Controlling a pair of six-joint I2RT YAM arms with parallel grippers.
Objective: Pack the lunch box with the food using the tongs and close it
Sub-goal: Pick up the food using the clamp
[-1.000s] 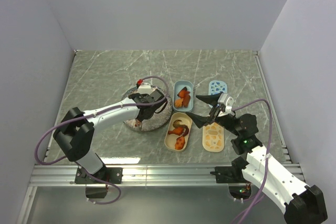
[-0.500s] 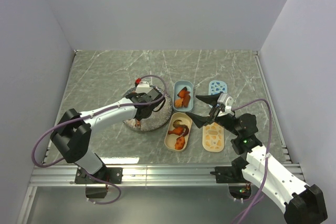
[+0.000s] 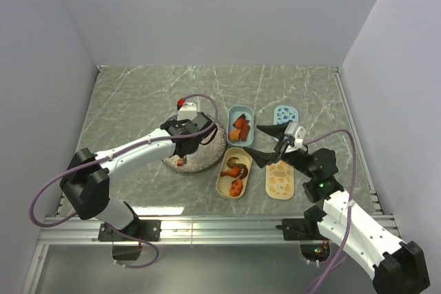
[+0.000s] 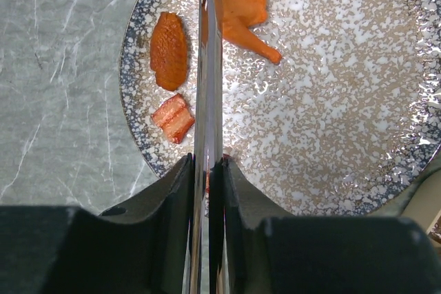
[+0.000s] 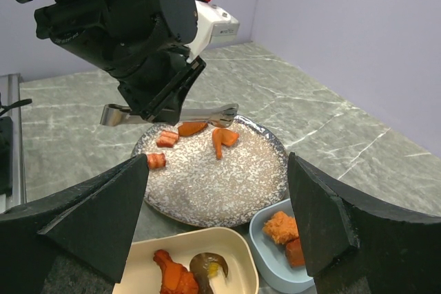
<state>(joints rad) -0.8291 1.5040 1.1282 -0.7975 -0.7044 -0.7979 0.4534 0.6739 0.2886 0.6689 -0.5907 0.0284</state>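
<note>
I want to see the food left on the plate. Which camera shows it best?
Left wrist: it looks straight down on the plate, chunks big and sharp. Right wrist shows them small, sideways. Top view: left arm covers most.

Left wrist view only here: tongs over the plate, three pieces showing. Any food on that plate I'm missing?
Observer: Yes, a reddish chunk lies at the plate rim nearest the arm bases, mostly hidden behind the left gripper.
Operator: Where are the tubs?
Observer: Right of the plate: a cream tub nearer the bases and a blue tub beyond it, both already holding food.
Operator: Is the right gripper in my way?
Observer: No. The right gripper hangs open and empty between the tubs and the lids.
</note>
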